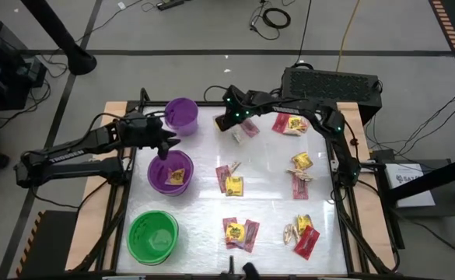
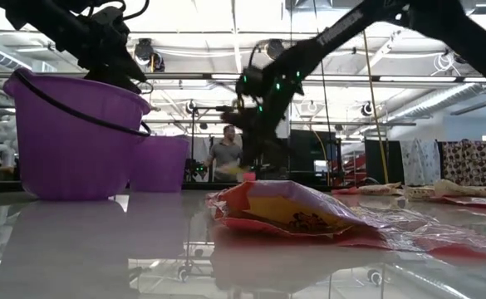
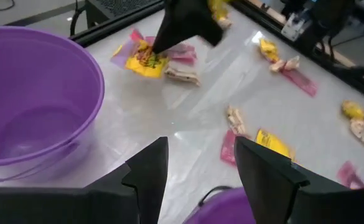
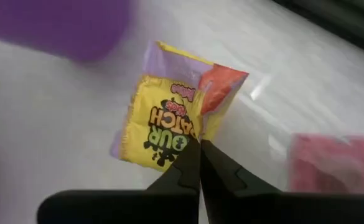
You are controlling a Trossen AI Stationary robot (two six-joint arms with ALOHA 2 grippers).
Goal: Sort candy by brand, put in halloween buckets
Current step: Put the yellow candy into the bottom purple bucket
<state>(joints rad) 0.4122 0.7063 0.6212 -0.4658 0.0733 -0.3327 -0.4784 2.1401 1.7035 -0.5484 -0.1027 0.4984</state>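
Yellow packet (image 4: 163,127): foil-and-paper sweet wrapper, hanging above the bench (image 1: 274,204), near the small purple bucket (image 1: 182,114). Right gripper (image 4: 200,163) is clenched on the packet's edge only, fingertips meeting at one corner.
Risk: the thin pinch may let the packet slip or swing free during the carry, dropping it short of a bucket.
Pink packet (image 4: 328,163): lies flat on the bench just beside; not held.
Wide purple bucket (image 1: 170,173): already holds a yellow packet, so it is the likely target. Left gripper (image 3: 200,165) hangs right above it, jaws released and empty.
Risk: the two arms could meet over that rim.
Green bucket (image 1: 152,236): near corner, well apart. Other sweets lie scattered across the bench.
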